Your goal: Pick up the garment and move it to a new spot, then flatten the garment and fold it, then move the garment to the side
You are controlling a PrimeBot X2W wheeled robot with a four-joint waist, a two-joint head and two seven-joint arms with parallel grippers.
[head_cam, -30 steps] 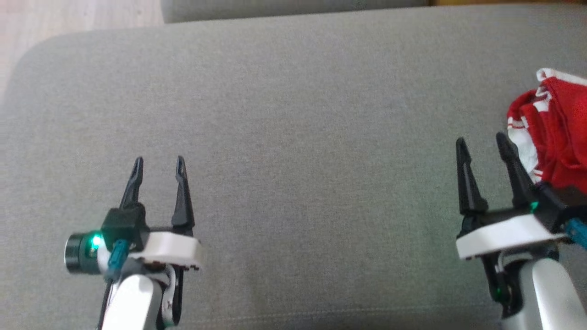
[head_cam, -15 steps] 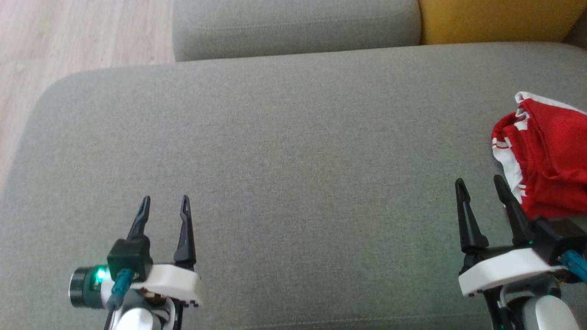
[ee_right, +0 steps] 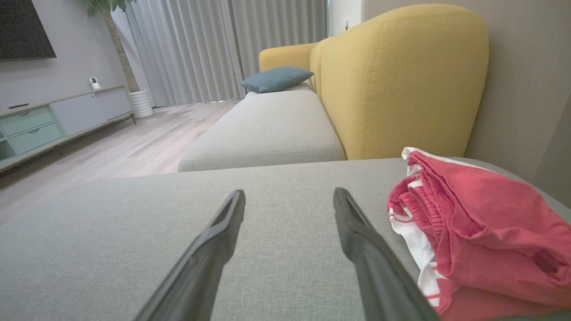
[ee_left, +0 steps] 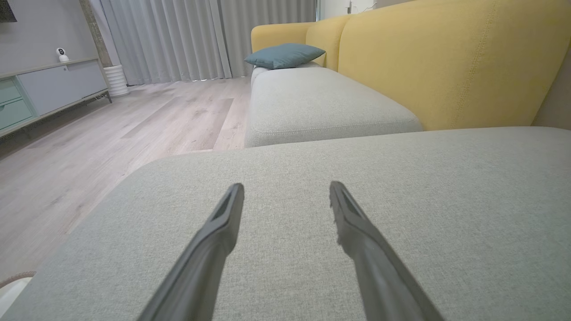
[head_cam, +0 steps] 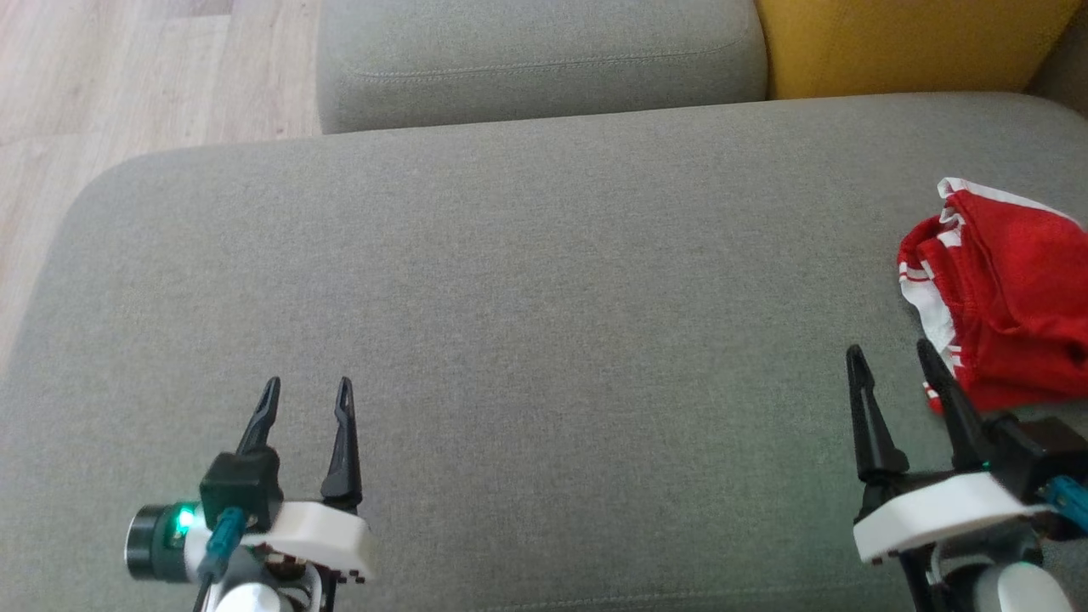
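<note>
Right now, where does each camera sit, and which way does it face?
Head view: on the head, looking down at the grey cushion; left gripper lower left, right gripper lower right, both open.
Left wrist view: on the left wrist, looking along its fingers across the cushion.
Right wrist view: on the right wrist, along its fingers; red garment just right of them.
Shared: both wrist views show the blue pillow.

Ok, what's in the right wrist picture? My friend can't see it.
A folded red and white garment lies on a grey sofa seat, just right of the robot's open, empty right pincer. Behind stand a yellow backrest and a teal pillow.
</note>
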